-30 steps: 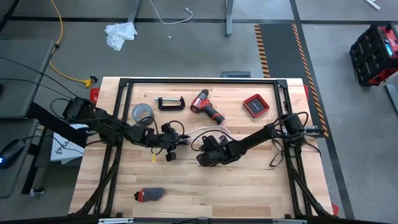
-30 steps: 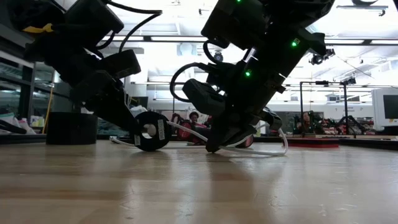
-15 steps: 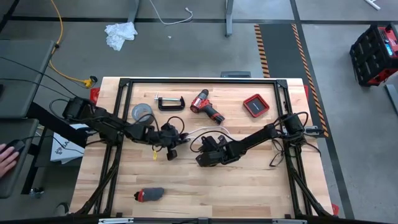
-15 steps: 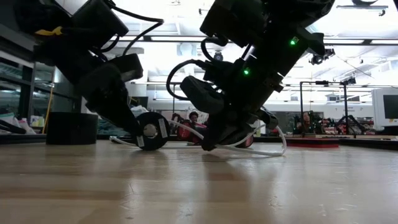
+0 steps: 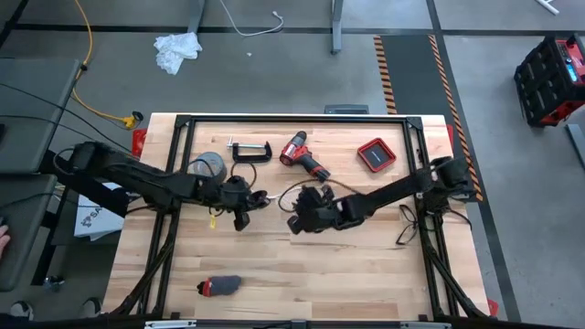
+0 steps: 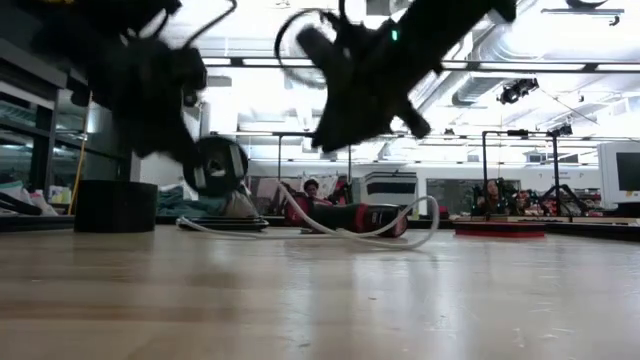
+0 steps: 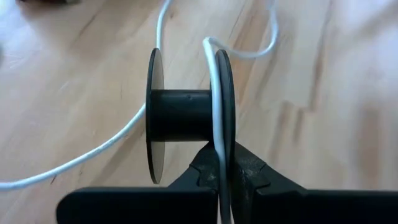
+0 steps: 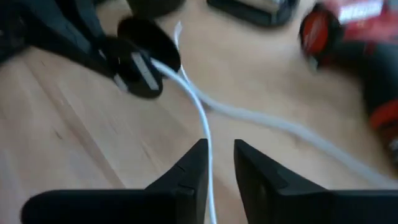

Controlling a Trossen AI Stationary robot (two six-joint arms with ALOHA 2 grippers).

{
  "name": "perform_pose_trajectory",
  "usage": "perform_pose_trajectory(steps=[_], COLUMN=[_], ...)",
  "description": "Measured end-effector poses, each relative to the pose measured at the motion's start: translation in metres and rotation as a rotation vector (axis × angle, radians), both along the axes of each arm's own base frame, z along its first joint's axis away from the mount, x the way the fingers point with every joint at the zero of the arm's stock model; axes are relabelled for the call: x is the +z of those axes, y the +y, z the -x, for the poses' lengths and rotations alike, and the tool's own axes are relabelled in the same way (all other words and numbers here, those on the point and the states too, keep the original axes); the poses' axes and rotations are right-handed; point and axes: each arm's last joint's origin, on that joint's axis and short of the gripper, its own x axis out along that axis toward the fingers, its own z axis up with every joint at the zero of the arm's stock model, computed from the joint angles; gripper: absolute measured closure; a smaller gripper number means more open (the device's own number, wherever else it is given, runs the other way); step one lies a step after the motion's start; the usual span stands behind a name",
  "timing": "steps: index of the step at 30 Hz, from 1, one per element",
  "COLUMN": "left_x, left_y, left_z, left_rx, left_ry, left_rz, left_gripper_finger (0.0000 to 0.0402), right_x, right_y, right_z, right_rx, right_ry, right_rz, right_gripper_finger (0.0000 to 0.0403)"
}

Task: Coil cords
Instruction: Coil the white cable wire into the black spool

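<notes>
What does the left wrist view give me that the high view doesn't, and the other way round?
Only the left wrist view shows the black spool as two flanges on a hub, the left gripper shut on one flange's rim, with the white cable running over that flange.

Only the high view shows the layout: the right gripper next to the spool, and the tape roll, clamp, drill and red tray along the table's far side.

Both show the spool, the cable and the wooden table.

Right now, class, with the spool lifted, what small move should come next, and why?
Probably the right hand should reach down for the white cable below its open fingers: the left hand holds the black spool off the table, its hub bare.
</notes>
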Motion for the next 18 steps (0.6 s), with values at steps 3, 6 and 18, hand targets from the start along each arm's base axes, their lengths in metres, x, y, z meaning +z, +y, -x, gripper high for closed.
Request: perform_pose_trajectory(steps=[3, 6, 18], left_x=[0.031, 0.068, 0.190], left_y=[0.001, 0.001, 0.000], left_z=[0.005, 0.009, 0.028], left_rx=[0.031, 0.039, -0.095], left_ry=[-0.043, -0.108, -0.459], left_rz=[0.039, 0.061, 0.180], left_gripper_finger=[0.0398, 0.0398, 0.0398], right_x=[0.028, 0.061, 0.116], right_y=[-0.012, -0.025, -0.064], right_z=[0.006, 0.016, 0.060], right_rx=[0.001, -0.014, 0.287], right_ry=[-0.052, -0.129, -0.040], right_rz=[0.024, 0.041, -0.049], right_gripper_finger=[0.0308, 0.0286, 0.0258])
